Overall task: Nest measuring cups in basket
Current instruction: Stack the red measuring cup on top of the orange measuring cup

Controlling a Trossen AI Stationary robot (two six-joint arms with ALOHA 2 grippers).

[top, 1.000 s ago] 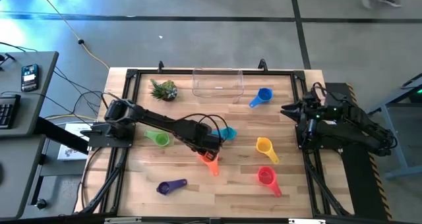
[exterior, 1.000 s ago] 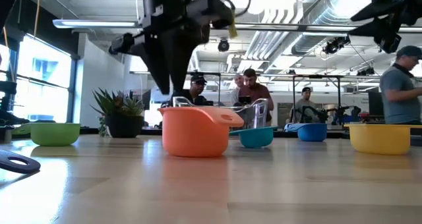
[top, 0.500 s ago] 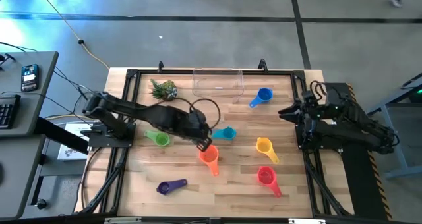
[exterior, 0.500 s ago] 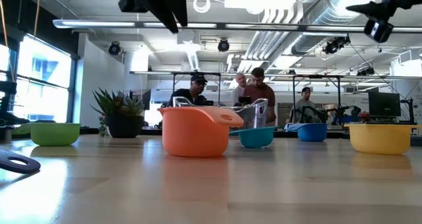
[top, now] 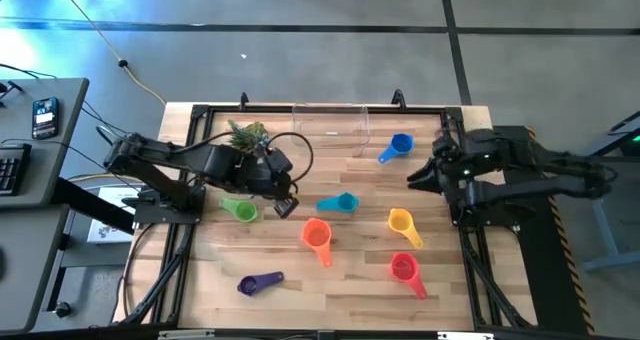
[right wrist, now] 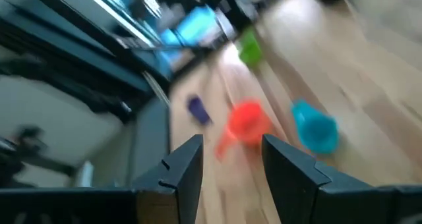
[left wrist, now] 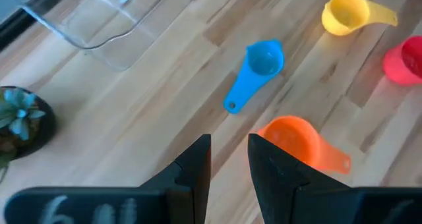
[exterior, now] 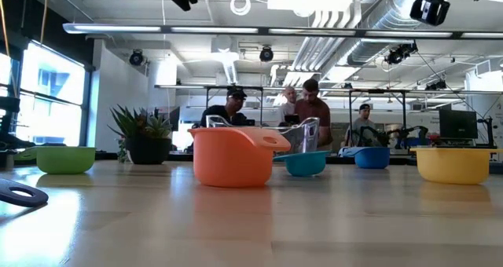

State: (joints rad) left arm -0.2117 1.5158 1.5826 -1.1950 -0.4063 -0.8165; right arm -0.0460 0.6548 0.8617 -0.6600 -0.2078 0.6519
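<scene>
- High view showed the left gripper point(top: 285, 206) raised over the worktop's left-centre, between the green cup point(top: 240, 210) and the teal-blue cup point(top: 341, 203), holding nothing.
- Left wrist view showed its two dark fingers point(left wrist: 191, 174) parted by a narrow gap, with nothing between them.
- Saw the right gripper point(top: 414, 178) poised near the worktop's right edge, just beside the blue cup point(top: 397, 146); fingers point(right wrist: 184, 165) apart in the right wrist view, empty.
- Found the clear basket point(top: 331, 127) at the middle of the worktop's far edge, with no cup inside.
- Counted seven cups loose on the wood: orange cup point(top: 318, 238) near the centre, yellow cup point(top: 402, 225) and red cup point(top: 405, 271) toward the right edge, purple cup point(top: 260, 282) by the near edge.
- Noted a small plant point(top: 248, 135) at the far left, beside the basket.
- Low view put the orange cup nearest, upright, with people standing in the room beyond.
</scene>
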